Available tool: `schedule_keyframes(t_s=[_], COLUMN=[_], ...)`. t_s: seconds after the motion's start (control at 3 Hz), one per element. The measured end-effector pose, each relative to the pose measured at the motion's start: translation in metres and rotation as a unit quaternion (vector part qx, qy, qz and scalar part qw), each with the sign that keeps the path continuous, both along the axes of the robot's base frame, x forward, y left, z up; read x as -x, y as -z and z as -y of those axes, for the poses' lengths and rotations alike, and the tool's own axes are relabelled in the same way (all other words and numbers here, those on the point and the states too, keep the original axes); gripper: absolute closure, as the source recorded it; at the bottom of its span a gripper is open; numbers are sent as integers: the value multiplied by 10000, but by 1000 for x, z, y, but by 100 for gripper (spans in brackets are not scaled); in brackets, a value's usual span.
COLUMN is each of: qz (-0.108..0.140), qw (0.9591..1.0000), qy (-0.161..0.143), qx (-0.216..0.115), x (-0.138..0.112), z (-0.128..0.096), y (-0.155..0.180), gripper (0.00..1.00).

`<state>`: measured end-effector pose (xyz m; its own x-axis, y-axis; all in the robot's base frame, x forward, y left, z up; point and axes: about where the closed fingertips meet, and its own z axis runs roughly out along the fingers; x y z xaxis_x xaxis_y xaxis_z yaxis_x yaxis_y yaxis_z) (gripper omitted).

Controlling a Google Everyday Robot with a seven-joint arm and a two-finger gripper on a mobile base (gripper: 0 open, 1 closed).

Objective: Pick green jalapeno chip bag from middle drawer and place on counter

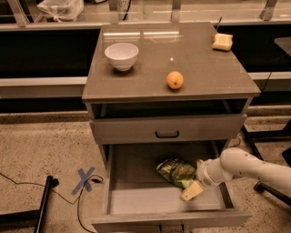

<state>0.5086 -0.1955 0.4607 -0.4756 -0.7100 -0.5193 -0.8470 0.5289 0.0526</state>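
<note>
Middle drawer: The wide grey middle drawer was pulled out at the bottom of the frame. Its smooth floor showed on the left side.
Tool: The tool was inside the middle drawer, at the lower right of the frame. Its pale tip sat low over the drawer floor, just beside the right edge of the bag. I could not tell if the tool was wide or narrow, or if it touched the bag.
Arm: The white arm came in from the right edge of the frame and reached down over the drawer's right wall.
Chip bag: The green jalapeno chip bag lay flat on the drawer floor, right of the middle, near the back.
Floor: The speckled floor had a blue tape cross left of the drawer. A black cable ran beside the cross.
Upper drawer: The flatter grey drawer above was pushed in. It had a black loop handle.
Bench: The glossy grey-brown bench topped the cabinet in the middle of the frame.
Orange fruit: A round orange fruit sat near the front of the bench.
Bowl: A white bowl stood farther back on the left.
Yellow block: A pale yellow block lay at the far right corner.
Plastic bag: A clear plastic bag sat behind the bench, at the upper left.
</note>
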Motion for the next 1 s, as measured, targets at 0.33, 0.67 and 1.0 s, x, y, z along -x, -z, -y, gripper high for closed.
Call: schedule_keyframes(t_s=[0.33,0.67,1.0], qz=[-5,3,51], qw=[9999,9998,9998], qy=[21,135,180], qx=[115,131,85], x=[-21,-38,-44], z=[-2,-2,-6], y=[29,59,75], gripper=[0,14,36])
